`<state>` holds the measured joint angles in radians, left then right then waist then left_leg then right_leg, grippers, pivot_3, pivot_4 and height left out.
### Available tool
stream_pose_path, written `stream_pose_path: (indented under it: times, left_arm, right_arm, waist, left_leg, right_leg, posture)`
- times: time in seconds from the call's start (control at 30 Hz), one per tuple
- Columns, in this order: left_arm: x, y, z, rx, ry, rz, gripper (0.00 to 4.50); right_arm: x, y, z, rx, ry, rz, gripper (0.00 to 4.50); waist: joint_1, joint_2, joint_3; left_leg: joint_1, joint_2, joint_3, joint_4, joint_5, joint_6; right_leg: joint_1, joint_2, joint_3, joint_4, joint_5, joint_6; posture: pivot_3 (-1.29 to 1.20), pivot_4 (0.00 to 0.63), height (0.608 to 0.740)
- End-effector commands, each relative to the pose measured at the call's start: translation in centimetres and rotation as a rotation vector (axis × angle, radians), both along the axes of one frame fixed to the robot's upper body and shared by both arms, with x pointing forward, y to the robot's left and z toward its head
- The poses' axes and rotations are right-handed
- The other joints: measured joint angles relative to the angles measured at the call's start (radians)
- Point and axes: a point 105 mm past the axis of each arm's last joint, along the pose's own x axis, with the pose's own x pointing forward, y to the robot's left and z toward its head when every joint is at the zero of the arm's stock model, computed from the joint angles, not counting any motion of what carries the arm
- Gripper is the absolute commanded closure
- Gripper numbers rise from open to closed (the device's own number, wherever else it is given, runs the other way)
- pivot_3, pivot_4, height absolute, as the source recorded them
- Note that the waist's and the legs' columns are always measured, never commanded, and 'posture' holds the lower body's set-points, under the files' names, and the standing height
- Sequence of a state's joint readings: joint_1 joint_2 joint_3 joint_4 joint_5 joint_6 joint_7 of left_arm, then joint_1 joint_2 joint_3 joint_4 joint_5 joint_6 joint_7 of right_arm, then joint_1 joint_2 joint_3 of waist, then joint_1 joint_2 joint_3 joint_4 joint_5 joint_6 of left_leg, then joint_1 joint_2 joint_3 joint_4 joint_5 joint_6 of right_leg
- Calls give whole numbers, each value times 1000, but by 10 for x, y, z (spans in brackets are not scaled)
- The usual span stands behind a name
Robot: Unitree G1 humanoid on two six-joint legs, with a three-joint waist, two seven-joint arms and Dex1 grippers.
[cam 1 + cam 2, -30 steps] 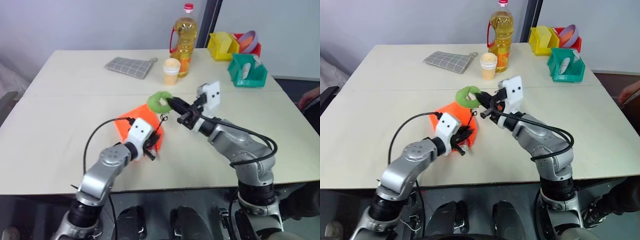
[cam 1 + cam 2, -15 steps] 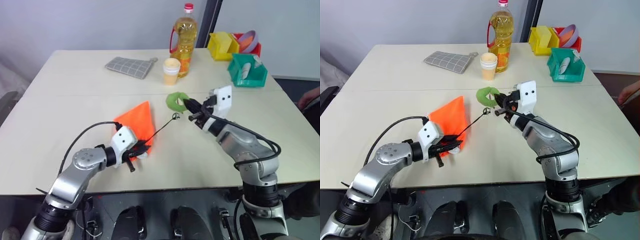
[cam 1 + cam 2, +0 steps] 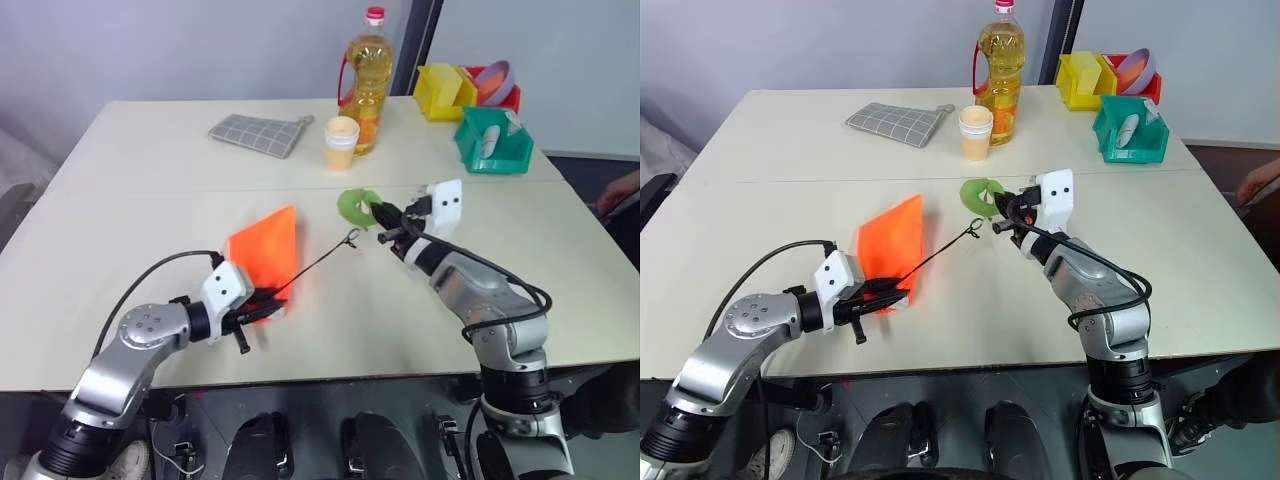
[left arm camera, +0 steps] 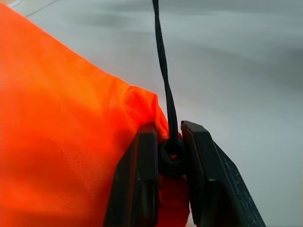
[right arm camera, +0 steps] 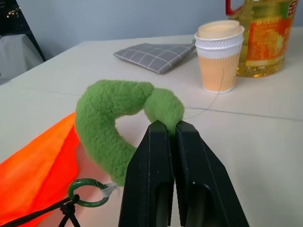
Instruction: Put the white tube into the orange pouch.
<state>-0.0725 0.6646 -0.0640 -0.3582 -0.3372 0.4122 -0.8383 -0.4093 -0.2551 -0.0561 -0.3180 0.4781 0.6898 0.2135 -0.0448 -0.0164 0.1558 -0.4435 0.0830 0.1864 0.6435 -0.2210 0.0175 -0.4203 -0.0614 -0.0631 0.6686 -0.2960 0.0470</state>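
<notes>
Clearly, the left gripper (image 4: 168,156) has its fingers clamped on the orange pouch (image 3: 265,250) at the corner where the black cord (image 3: 318,262) leaves it, near the counter's (image 3: 150,210) front edge. The right gripper (image 5: 171,130) has its fingers pressed together on the fuzzy green ring (image 5: 113,127), held up above mid-counter, with the cord stretched between. A slim white thing in the green bin (image 3: 492,142) by the far right corner may be the white tube; I cannot tell.
</notes>
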Motion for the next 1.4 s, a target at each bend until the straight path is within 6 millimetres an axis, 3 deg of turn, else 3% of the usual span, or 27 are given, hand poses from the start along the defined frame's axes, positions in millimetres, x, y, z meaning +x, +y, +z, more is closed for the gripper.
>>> stream_pose_path:
  times: [0.03, 0.7, 0.77, 0.83, 1.03, 1.07, 1.23, 1.3, 1.4]
  left_arm:
    - [-4, 18, -23, 47, 103, 33, 4241]
    - [2, 11, -22, 14, 97, 23, 4241]
    - [2, 10, -20, -1, 99, 23, 4241]
    - [1, 8, -17, -34, 110, 22, 3192]
    - [2, 7, -3, -130, 120, 28, 418]
    - [2, 7, 1, -165, 127, 33, 48]
    - [9, 10, 43, -407, 151, 51, 48]
    - [19, 20, 57, -487, 144, 100, 48]
    - [32, 41, 61, -495, 112, 198, 48]
  right_arm:
    - [4, -22, 20, 3, -93, -118, 4500]
    - [1, -11, 5, -36, -52, -74, 4500]
    - [0, -9, 4, -24, -39, -62, 3763]
    - [-1, -8, 3, -15, -33, -48, 3044]
    - [-5, -6, 1, -32, -25, -29, 31]
    - [-6, -6, 0, -42, -25, -25, 0]
    - [-12, -4, 1, -48, -46, 4, 0]
    - [-14, -4, 1, -51, -54, 13, 0]
    - [-17, -1, 1, -71, -68, 35, 0]
  waist:
    - [0, 0, 0]
    - [0, 0, 0]
    - [0, 0, 0]
    - [0, 0, 0]
    - [0, 0, 0]
    - [0, 0, 0]
    - [2, 0, 0]
    - [3, 0, 0]
    - [1, 0, 0]
  left_leg:
    - [0, 0, 0, 0, 0, 0]
    - [0, 0, 0, 0, 0, 0]
    - [0, 0, 0, 0, 0, 0]
    - [0, 0, 0, 0, 0, 0]
    - [1, 0, 0, 0, 0, 0]
    - [1, 0, 0, 0, 0, 0]
    - [0, 0, 0, 0, 0, 0]
    - [0, 0, 0, 1, 0, 0]
    - [0, 0, 0, 2, 0, 0]
  right_leg:
    - [0, 0, 0, 0, 0, 0]
    - [0, 0, 0, 0, 0, -1]
    - [0, 0, 0, 0, 0, -1]
    - [0, 0, 0, 0, 0, -1]
    - [1, 0, 0, 0, 0, 0]
    - [1, 0, 0, 0, 0, 0]
    - [1, 0, 0, 0, 1, 2]
    - [1, 0, 0, 0, 1, 2]
    - [1, 1, 0, 0, 1, 3]
  posture:
    - [0, 150, 740]
    - [0, 150, 740]
    - [0, 150, 740]
    - [0, 150, 740]
    - [0, 150, 740]
    - [0, 150, 740]
    - [0, 150, 740]
    - [0, 150, 740]
    - [0, 150, 740]
